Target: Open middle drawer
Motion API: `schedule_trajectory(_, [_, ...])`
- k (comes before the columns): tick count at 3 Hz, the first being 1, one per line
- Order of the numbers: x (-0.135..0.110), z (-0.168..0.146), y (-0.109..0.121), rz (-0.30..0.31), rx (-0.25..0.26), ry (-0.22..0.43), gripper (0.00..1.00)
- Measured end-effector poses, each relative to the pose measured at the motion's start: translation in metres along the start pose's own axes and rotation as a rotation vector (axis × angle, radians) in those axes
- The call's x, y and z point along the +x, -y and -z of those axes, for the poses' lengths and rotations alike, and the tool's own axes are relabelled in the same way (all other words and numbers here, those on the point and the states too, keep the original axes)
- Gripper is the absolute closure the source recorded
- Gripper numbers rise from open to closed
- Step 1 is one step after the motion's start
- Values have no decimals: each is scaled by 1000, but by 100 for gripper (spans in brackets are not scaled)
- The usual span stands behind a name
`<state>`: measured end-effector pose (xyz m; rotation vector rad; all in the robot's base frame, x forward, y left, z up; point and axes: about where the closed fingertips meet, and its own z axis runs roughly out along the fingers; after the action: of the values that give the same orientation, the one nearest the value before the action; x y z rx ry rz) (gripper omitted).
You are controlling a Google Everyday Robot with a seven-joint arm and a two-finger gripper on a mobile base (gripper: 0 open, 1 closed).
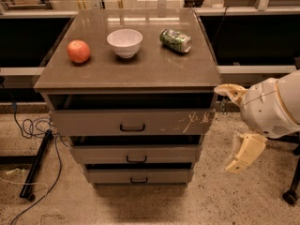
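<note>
While the cream two-finger end effector [236, 123] hangs released, fingers wide apart and gripping nothing, it is just right of the front right corner of the grey-brown worktop [140, 74]. The grey-brown middle drawer [136, 153] w/ a small black loop handle sits under the wider scratched top drawer [133, 122], its front set further back. On the worktop: a red apple [78, 51] near the left edge, a white bowl [124, 42] approx. centre, and a green can [176, 40] toward the right edge.
</note>
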<state>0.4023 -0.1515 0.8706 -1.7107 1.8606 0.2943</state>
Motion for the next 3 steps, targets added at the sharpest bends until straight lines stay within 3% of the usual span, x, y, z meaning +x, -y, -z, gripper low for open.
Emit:
schedule_trajectory(1, [8, -37, -17, -10, -38, 31, 0])
schedule_trajectory(3, [21, -131, -29, 6, -75, 85, 0])
